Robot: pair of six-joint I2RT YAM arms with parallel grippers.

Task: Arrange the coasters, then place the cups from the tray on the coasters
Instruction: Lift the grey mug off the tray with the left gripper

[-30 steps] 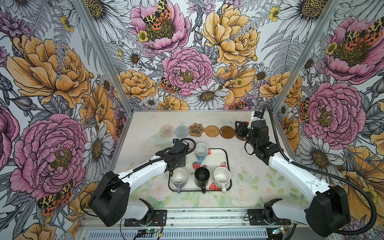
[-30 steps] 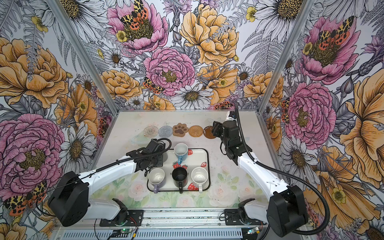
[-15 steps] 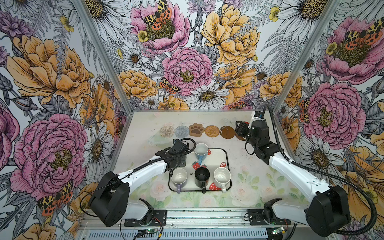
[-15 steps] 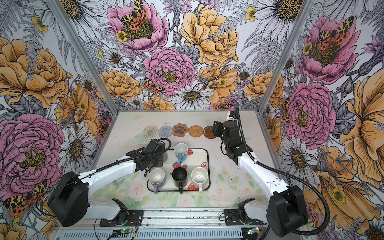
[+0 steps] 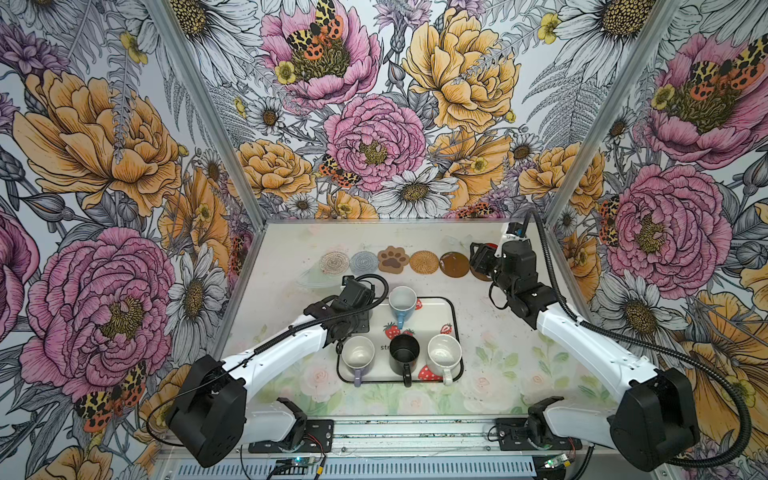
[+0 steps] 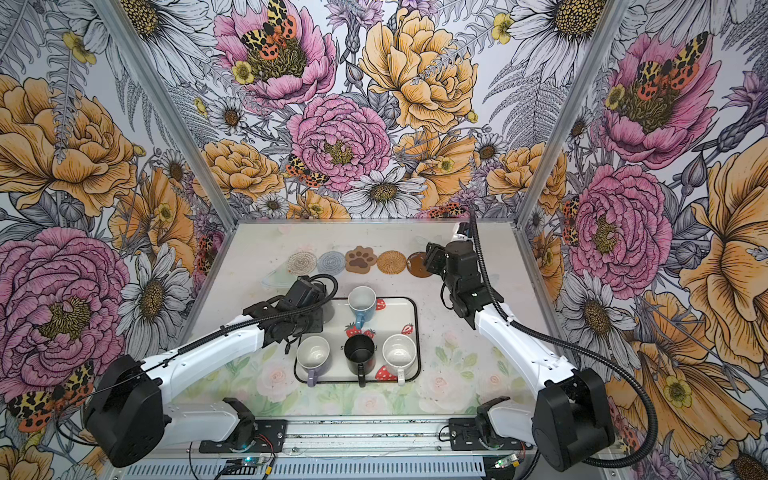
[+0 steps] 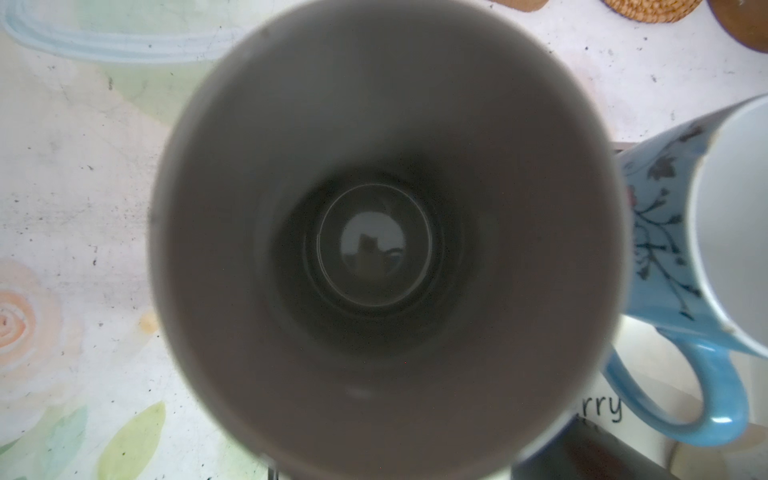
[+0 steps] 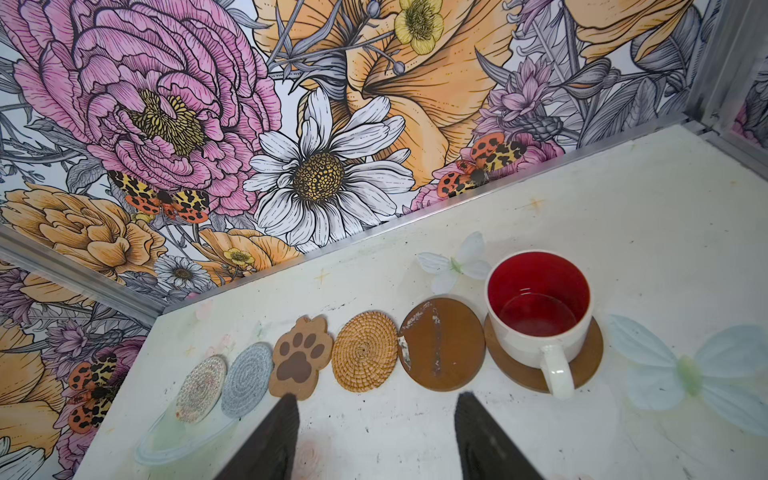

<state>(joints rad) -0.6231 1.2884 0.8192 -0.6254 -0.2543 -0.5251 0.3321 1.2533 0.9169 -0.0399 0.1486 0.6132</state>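
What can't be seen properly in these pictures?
- left tool: fingers hidden under its own arm in both top views; grey mug fills the left wrist view.
- white mug: right arm hides nearly all of it in both top views.
- tray lettering: black mug covers most in both top views.

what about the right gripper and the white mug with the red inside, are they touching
Apart. The right wrist view shows the right gripper open, its fingertips short of the white mug, with a plain gap between them.
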